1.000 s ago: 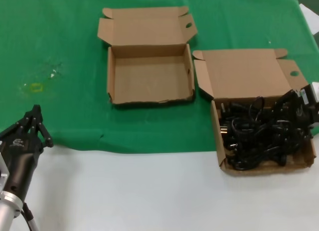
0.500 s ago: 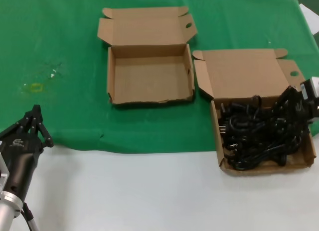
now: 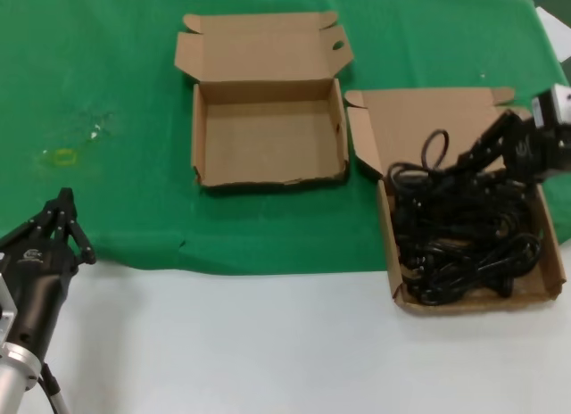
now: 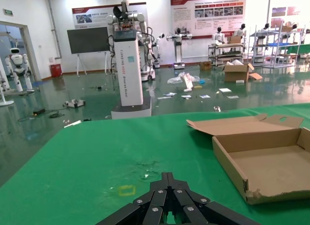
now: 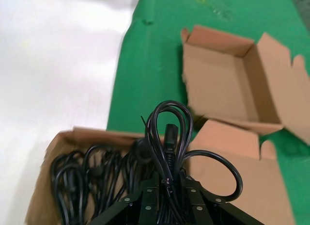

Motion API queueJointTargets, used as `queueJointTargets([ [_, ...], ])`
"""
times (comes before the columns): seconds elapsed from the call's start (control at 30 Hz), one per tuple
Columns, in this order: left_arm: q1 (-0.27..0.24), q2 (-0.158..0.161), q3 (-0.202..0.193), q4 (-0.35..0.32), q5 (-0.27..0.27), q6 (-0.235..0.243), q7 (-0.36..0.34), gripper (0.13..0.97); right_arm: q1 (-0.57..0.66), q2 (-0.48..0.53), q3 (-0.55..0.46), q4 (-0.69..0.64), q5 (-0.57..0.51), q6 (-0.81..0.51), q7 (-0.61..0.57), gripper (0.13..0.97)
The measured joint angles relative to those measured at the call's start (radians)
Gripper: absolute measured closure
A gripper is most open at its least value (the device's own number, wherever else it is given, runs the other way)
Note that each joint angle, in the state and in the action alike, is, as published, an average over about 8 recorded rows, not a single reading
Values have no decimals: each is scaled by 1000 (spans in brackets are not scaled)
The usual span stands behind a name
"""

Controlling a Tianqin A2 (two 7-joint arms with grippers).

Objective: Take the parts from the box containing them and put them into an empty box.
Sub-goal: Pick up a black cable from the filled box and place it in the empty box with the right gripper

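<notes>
Lifting one cord (image 3: 426, 164) clear of the full box (image 3: 553, 276), right jaws (image 3: 479, 158) pinching it; left jaws (image 3: 61, 219) closed, parked.

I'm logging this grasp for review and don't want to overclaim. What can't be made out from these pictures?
- How many cords the right gripper holds: loops rise between its fingers, but the parts are one black tangle in head and right wrist views.
- The floor of the box containing them: covered by cords.
- Right gripper fingertips: covered by the held cord in the right wrist view.
- The empty box: the left wrist view's edge crops it.
- Left gripper: parked, idle.
</notes>
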Motion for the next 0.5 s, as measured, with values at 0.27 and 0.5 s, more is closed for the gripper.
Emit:
queueJointTargets([
  [0.27, 0, 0, 0, 0, 0, 0, 0, 953, 44, -38, 2, -4, 5, 6, 31, 879],
  [0.5, 0, 0, 0, 0, 0, 0, 0, 953, 103, -96, -12, -68, -5, 15, 14, 879],
])
